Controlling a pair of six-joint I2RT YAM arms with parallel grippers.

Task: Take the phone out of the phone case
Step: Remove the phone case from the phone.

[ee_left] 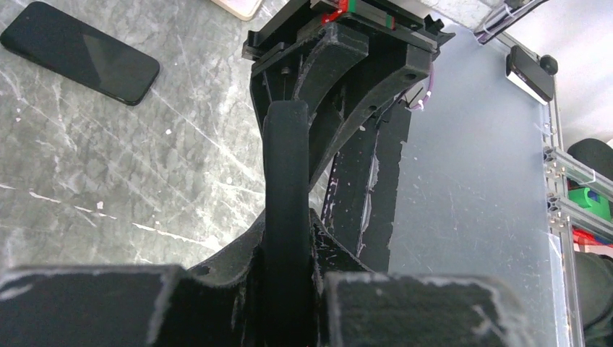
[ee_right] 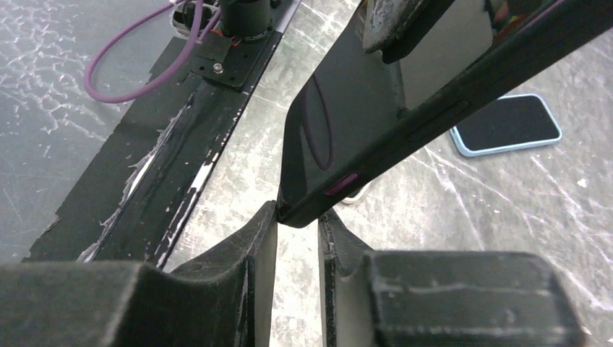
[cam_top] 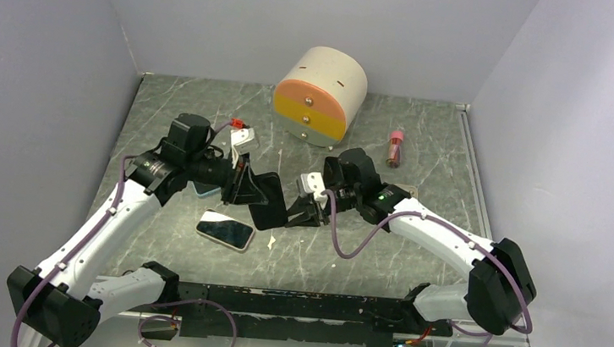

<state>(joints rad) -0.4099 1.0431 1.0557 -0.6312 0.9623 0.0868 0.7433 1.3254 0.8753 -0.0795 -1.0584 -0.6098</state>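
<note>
A black phone case (cam_top: 270, 200) with a glossy dark phone face in it is held off the table between both grippers. My left gripper (cam_top: 243, 183) is shut on its left part; in the left wrist view the case (ee_left: 287, 166) stands edge-on between my fingers, at the left gripper (ee_left: 288, 242). My right gripper (cam_top: 295, 213) pinches its lower right corner. In the right wrist view the case (ee_right: 361, 108), with a purple side button, has its corner wedged between the tips of the right gripper (ee_right: 298, 217).
A white-rimmed phone (cam_top: 226, 230) lies near the front. A blue-cased phone (ee_right: 506, 124) lies under the left arm. A black phone (ee_left: 79, 50) lies flat on the table. A round drawer unit (cam_top: 320, 94) and a red-capped tube (cam_top: 394, 148) stand behind.
</note>
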